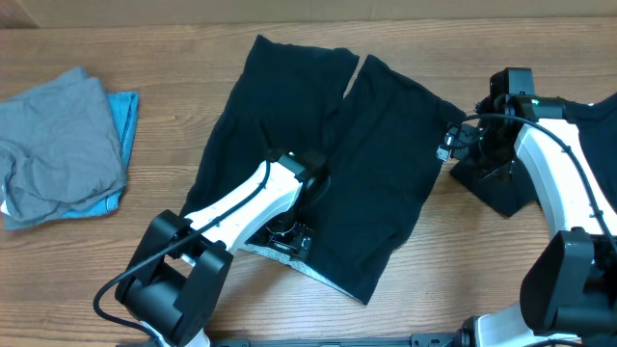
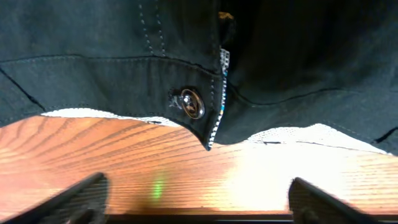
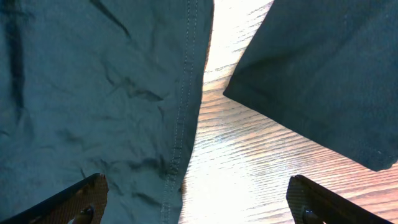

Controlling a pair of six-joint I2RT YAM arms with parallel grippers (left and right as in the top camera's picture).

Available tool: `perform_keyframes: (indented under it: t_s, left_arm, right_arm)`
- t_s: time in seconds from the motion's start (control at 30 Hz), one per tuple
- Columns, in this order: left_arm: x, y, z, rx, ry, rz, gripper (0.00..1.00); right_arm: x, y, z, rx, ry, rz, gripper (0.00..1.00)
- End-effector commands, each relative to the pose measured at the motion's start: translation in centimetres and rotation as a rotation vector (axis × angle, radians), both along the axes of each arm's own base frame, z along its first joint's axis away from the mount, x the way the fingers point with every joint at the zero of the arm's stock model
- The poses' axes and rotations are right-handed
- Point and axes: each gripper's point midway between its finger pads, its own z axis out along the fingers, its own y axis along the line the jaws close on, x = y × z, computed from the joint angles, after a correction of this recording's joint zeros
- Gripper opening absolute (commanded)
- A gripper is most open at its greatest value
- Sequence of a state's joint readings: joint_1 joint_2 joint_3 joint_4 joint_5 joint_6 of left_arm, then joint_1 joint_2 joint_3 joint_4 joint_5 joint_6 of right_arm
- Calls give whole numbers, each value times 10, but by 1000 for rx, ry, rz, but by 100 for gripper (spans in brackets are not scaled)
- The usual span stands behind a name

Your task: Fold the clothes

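Observation:
A wide black pair of pants point(image 1: 328, 154) lies spread flat mid-table, legs pointing to the far side, waistband toward the near edge. My left gripper point(image 1: 289, 236) is open and empty just in front of the waistband. In the left wrist view its fingers point(image 2: 198, 199) hover over bare wood, facing the waistband button point(image 2: 189, 102). My right gripper point(image 1: 451, 145) is open and empty at the right leg's outer edge. In the right wrist view its fingers point(image 3: 196, 199) straddle the stitched pants edge point(image 3: 180, 143). A second black garment point(image 3: 323, 68) lies to the right of it.
A crumpled grey piece point(image 1: 58, 145) on a light-blue piece point(image 1: 122, 116) lies at the far left. Another black garment point(image 1: 593, 111) lies at the right edge, partly under the right arm. The wooden table point(image 1: 463, 260) shows between the garments.

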State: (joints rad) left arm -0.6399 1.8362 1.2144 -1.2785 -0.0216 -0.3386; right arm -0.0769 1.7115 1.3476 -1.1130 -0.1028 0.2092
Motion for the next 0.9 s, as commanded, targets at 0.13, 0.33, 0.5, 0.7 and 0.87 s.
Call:
perform_keyframes:
  t_s: [0.13,0.33,0.5,0.7,0.87]
  left_arm:
    - [27,-32,29,-136,-91,12,4]
    - [32,-44,17,-189,-111,45,4]
    - [31,-42,-7,-206,-127,70,4]
    - [30,-44,-18,-242,-125,97,4]
    - [29,-47,-23,-261,-125,98,4]
  right_arm:
    - [14,37,33,201,-116,113,64]
    - [-6,50,64,264,-137,153,4]
    - [-27,79,62,420,-115,310,4]
    - [-44,102,49,555,-102,380,4]
    - [-56,111,11,559,-82,404,4]
